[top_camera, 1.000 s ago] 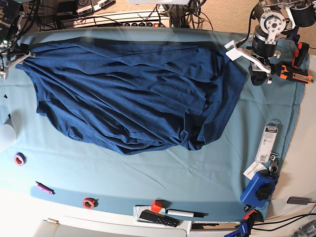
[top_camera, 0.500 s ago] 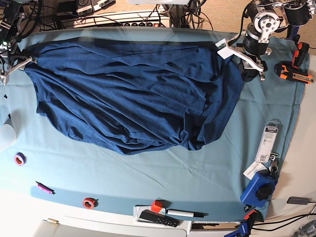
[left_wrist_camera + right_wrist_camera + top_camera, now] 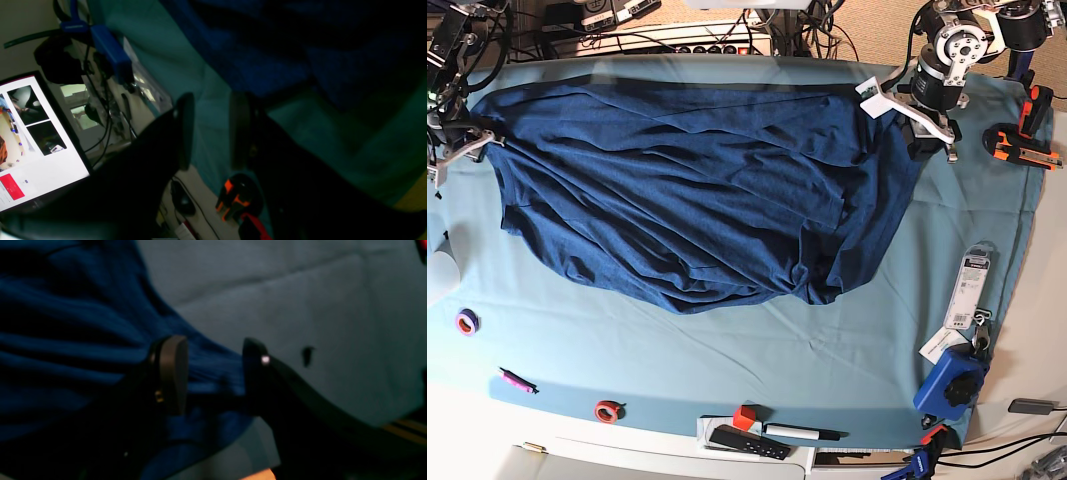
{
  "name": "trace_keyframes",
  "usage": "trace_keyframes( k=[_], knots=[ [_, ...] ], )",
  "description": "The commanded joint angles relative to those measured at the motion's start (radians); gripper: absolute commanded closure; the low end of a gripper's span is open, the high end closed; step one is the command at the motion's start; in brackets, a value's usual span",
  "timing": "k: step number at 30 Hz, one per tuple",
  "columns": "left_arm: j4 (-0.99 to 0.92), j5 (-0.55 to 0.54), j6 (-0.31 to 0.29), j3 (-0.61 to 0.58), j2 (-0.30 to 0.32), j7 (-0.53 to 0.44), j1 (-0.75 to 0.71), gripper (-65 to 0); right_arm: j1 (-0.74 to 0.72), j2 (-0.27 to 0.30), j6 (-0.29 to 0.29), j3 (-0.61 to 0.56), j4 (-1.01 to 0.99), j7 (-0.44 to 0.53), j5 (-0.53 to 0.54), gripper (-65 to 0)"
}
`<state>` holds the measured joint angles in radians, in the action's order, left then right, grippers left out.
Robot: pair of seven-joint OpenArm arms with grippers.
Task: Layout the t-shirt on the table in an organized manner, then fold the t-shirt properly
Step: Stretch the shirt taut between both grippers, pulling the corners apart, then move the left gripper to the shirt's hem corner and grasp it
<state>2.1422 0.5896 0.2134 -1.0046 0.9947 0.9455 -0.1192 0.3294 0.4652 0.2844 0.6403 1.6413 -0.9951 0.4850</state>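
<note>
Left wrist view: the left gripper [image 3: 210, 130] has its two dark pads [image 3: 184, 130] parted with nothing between them — only teal table [image 3: 340, 133] cloth shows through the gap. The dark blue t-shirt [image 3: 267, 56] lies above and beyond the pads, its edge near but not in the jaws. A lit monitor [image 3: 33, 143] stands off the table's edge at the left, and an orange-and-black tool [image 3: 233, 200] lies below.

Right wrist view: the right gripper [image 3: 210, 373] has its pads [image 3: 171, 373] apart, with t-shirt [image 3: 66, 350] fabric lying well below them, seen through the gap; the jaws do not pinch the cloth, and the picture is blurred and dark. The bare table [image 3: 300, 306] fills the upper right.

Base view: the t-shirt [image 3: 697, 190] is spread wide and wrinkled across the far half of the table [image 3: 727, 350], its near hem bunched in folds. The right gripper [image 3: 467, 145] is above the shirt's corner on this view's left; the left gripper [image 3: 897, 100] hangs over the opposite corner — it is not touching the shirt. Along the near edge lie tape rolls [image 3: 607, 410], a pen [image 3: 802, 432] and a blue clamp [image 3: 952, 380].
</note>
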Motion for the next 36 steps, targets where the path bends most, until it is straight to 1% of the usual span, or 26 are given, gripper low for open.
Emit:
trace_keyframes(
  k=[1,3,5,10,12,14,16,18,20,22,24,26,28,31,33,36],
  knots=[
    [0.015,0.019,0.011,0.008,0.015,-0.004,0.003,-18.9,-0.013,0.025,0.003,0.010,0.016,0.013,0.010,-26.6],
    [0.015,0.019,0.011,0.008,0.014,-0.004,0.003,-18.9,-0.036,0.025,0.015,0.010,0.016,0.021,0.024,-26.6],
    [0.015,0.019,0.011,0.008,0.014,-0.011,0.003,-18.9,-0.078,0.025,0.015,0.009,0.016,0.039,0.023,-26.6],
    [0.015,0.035,0.016,0.008,0.012,-0.011,0.015,-18.9,-0.237,0.025,0.015,0.008,0.014,0.062,0.010,-26.6],
    [0.015,0.035,0.016,0.008,0.004,-0.011,0.023,-18.9,-0.306,0.019,0.015,0.008,0.012,0.080,-0.018,-26.6],
    [0.015,0.034,0.015,0.008,-0.010,-0.012,0.029,-18.9,-0.368,-0.001,0.003,0.007,0.011,0.110,-0.068,-26.6],
    [0.015,0.033,0.015,0.008,-0.023,-0.016,0.032,-18.9,-0.425,-0.028,-0.016,0.003,0.010,0.115,-0.094,-26.6],
    [0.015,0.025,0.014,0.008,-0.027,-0.032,0.034,-18.9,-0.474,-0.059,-0.017,-0.014,-0.003,0.115,-0.124,-26.6],
    [0.015,0.021,0.015,0.008,-0.032,-0.035,0.034,-18.9,-0.514,-0.080,-0.017,-0.058,-0.036,0.134,-0.160,-26.6],
    [0.015,0.019,0.014,0.008,-0.035,-0.041,0.034,-18.9,-0.554,-0.092,-0.017,-0.130,-0.097,0.158,-0.196,-26.6],
    [0.015,0.015,0.014,0.008,-0.042,-0.041,0.034,-18.9,-0.600,-0.090,-0.018,-0.221,-0.183,0.176,-0.230,-26.6],
    [0.015,0.015,0.014,0.008,-0.049,-0.041,0.034,-18.9,-0.655,-0.091,-0.019,-0.302,-0.286,0.176,-0.267,-26.6],
    [0.015,0.015,0.014,0.008,-0.053,-0.041,0.034,-18.9,-0.715,-0.090,-0.019,-0.364,-0.398,0.167,-0.277,-26.6],
    [0.015,0.015,0.014,0.008,-0.053,-0.041,0.037,-18.9,-0.799,-0.090,-0.012,-0.410,-0.558,0.135,-0.277,-26.6],
    [0.015,0.015,0.014,0.008,-0.053,-0.041,0.037,-18.9,-0.842,-0.087,0.034,-0.412,-0.653,0.120,-0.277,-26.6],
    [0.015,0.015,0.014,0.008,-0.053,-0.041,0.037,-18.9,-0.879,-0.081,0.078,-0.411,-0.753,0.108,-0.277,-26.7]
  ],
)
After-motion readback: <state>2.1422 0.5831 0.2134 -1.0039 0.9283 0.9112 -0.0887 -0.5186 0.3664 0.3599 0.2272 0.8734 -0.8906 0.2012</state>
